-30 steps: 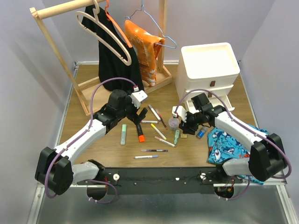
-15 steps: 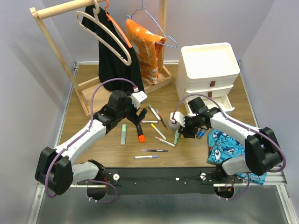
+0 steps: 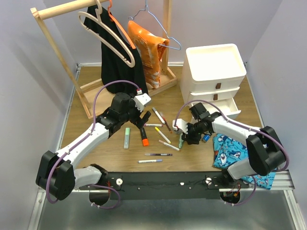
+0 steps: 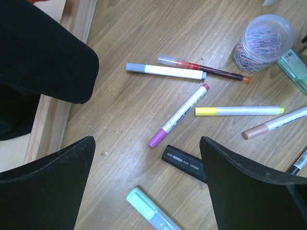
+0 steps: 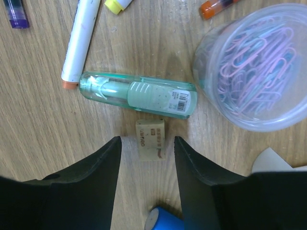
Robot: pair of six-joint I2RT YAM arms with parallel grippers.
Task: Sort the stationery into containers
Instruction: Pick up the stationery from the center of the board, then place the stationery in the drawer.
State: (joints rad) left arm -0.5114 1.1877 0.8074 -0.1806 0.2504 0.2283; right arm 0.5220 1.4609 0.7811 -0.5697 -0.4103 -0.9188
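A small tan rectangular block point(image 5: 150, 139) is lying flat on the wooden table point(image 5: 38, 120). Its slightly longer axis is running straight away from the right wrist camera. The block is sitting between the black fingers point(image 5: 96, 182) of the right gripper point(image 5: 147, 139), whose jaws are standing apart on either side without touching it.

Just beyond it, a transparent pale green case point(image 5: 139, 93) is lying crosswise, its barcoded end pointing right, just beside a clear round pot of pastel paper clips point(image 5: 254, 67).

Across the table, the left gripper point(image 4: 147, 139) is hovering with jaws spread wide over a purple-tipped white marker point(image 4: 178, 115). The white plastic drawer unit point(image 3: 213, 64) is standing at the far right.
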